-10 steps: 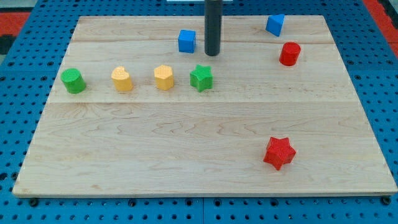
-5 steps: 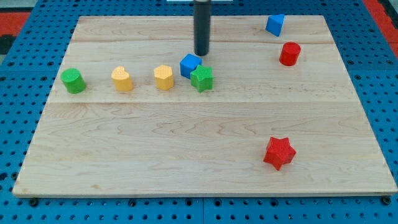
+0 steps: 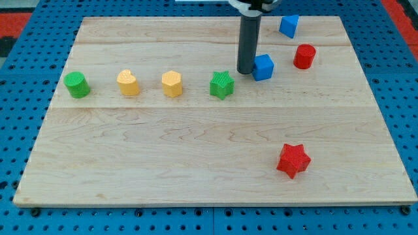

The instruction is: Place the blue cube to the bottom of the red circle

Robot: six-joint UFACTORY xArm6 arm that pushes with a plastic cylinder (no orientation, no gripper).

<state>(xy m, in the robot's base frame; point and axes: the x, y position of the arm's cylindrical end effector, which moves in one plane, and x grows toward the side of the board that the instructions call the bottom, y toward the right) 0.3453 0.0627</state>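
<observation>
Eight blocks lay before you: nearest, the red star [image 3: 292,160]. Farther back, my tip [image 3: 246,70], a bare rod with no jaws, pressed the blue cube [image 3: 263,67] from the view's left; the red circle [image 3: 304,57] stood up-right.

My tip [image 3: 246,71] shoved the blue cube [image 3: 263,67] rightward, nudging the green star [image 3: 222,85].

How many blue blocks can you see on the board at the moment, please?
2. The blue cube sits touching the right side of my tip, left of the red circle. Another blue block lies near the view's top edge, above the red circle. None appears hidden.
</observation>
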